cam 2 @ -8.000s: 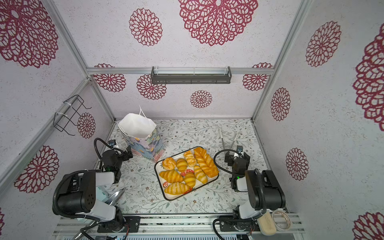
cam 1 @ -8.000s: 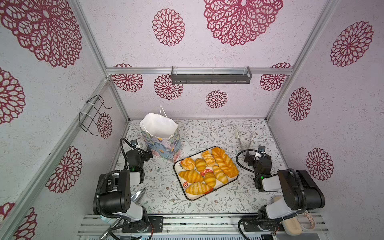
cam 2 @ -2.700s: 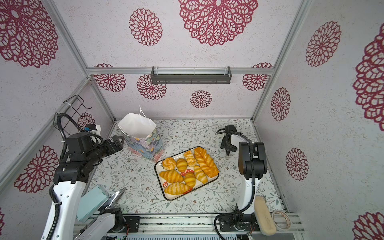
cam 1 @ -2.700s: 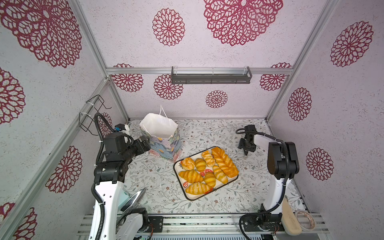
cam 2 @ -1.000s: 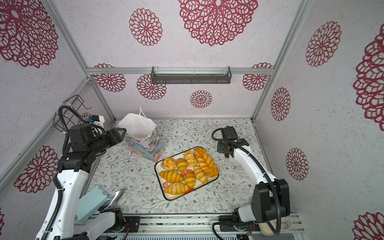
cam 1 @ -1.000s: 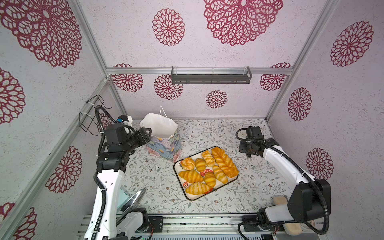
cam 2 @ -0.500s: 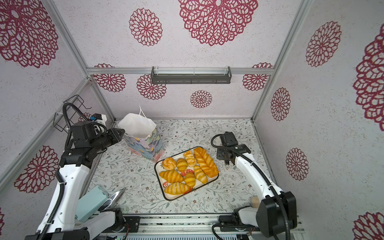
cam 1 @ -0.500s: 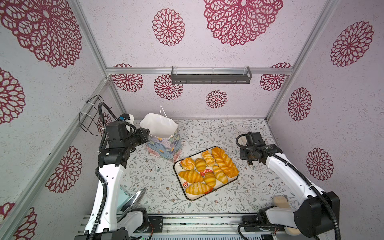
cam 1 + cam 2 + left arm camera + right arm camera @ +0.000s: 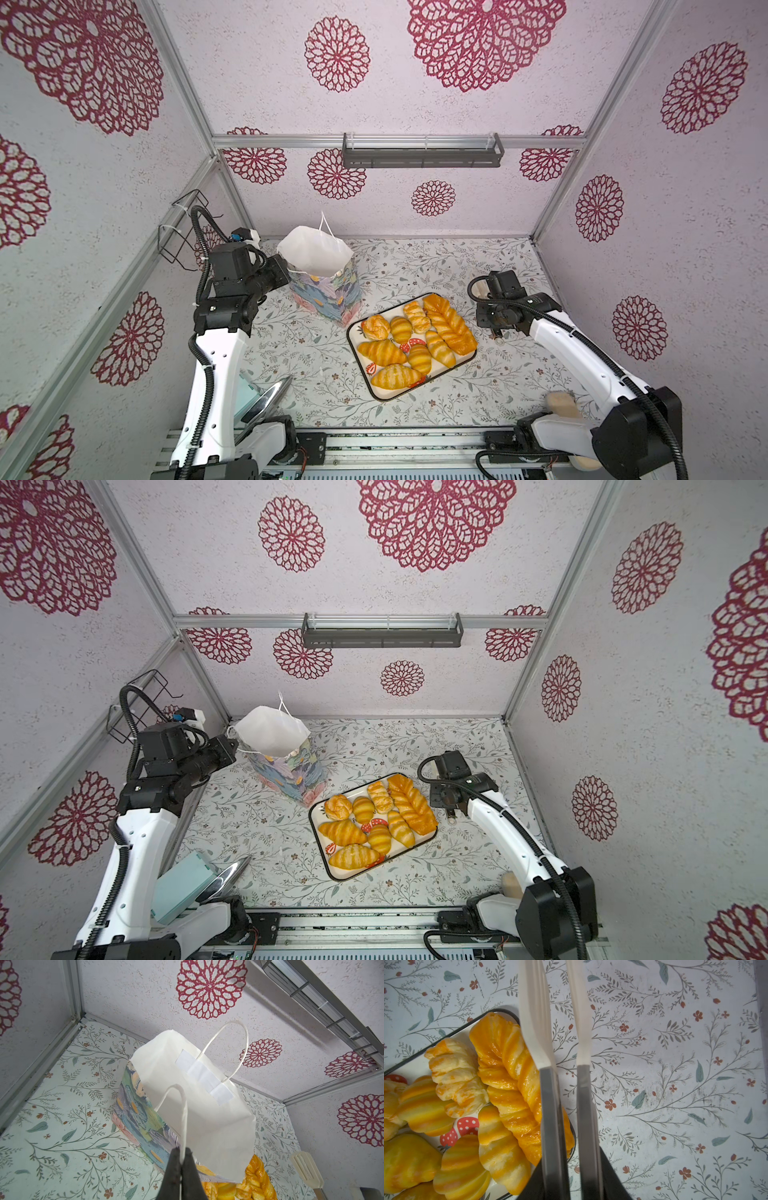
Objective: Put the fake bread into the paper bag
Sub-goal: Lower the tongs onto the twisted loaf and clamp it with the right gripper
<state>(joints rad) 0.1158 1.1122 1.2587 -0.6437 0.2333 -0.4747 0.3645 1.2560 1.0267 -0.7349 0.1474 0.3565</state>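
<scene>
Floral table [image 9: 415,266] carries everything; paper bag [image 9: 324,291] stands upright at back left, mouth open, white inside showing; cream strawberry tray [image 9: 432,376] lies near the bag's base, toward centre; fake bread [image 9: 380,353] lies packed on the tray, with the plaited loaf [image 9: 451,328] along its right side; right gripper [image 9: 556,980] hangs over bare table just beside that loaf, holding metal tongs with cream tips, narrow gap, nothing between the tips; left gripper [image 9: 181,1152] is at the bag's left side, jaws clenched on one thin white cord handle [image 9: 184,1109].
</scene>
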